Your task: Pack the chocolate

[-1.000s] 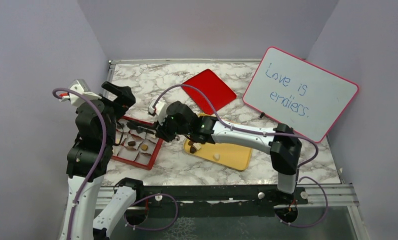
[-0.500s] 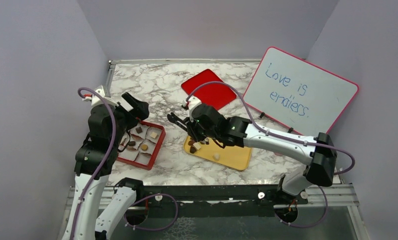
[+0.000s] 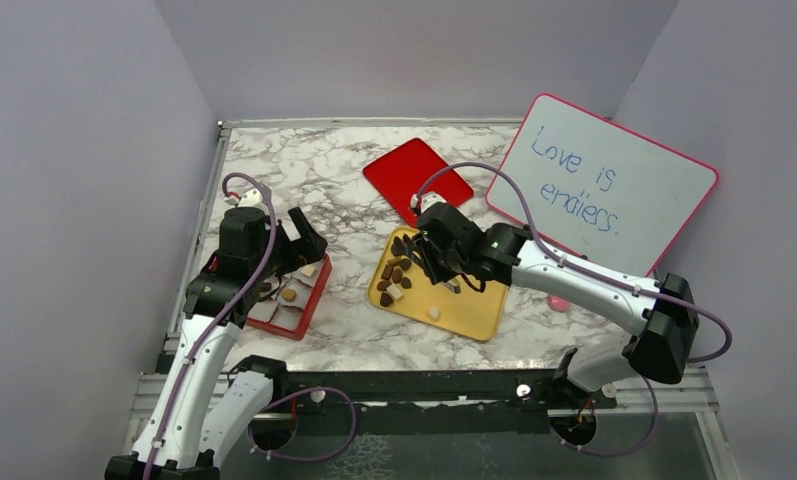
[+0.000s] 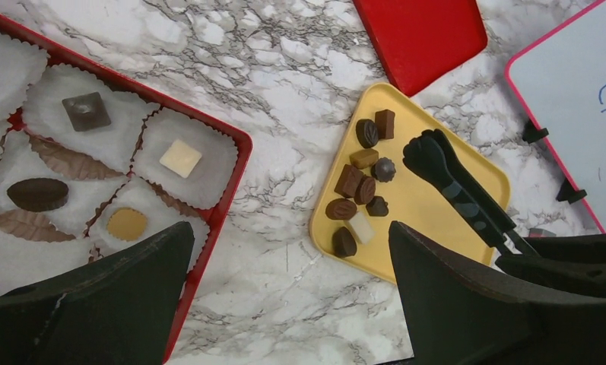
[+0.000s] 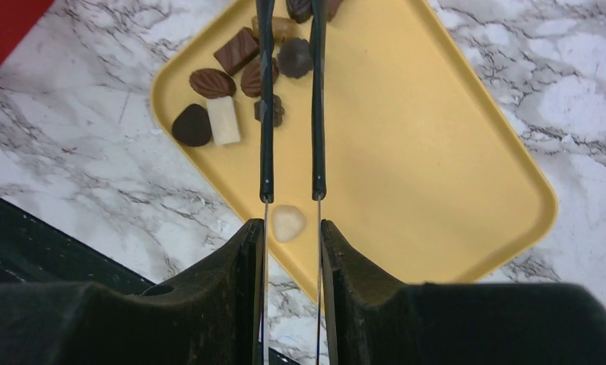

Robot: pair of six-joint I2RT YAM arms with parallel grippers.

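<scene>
The step in hand looks like fetching another piece. The right gripper [image 5: 290,255] is clamped narrow on a pair of black tongs [image 4: 452,185], whose arms reach over the yellow tray [image 5: 436,152] toward the cluster of chocolates [image 5: 242,72] at its corner. Nothing shows between the tips. One cream piece [image 5: 288,223] lies apart on the tray. A few chocolates [image 4: 37,194] sit in paper cups in the red box [image 4: 237,148], with other cups bare. The left gripper [image 4: 288,251] hangs wide open, holding nothing, between box and tray. Next, the tongs need to straddle one piece, pinch gently and carry it to a bare cup.
</scene>
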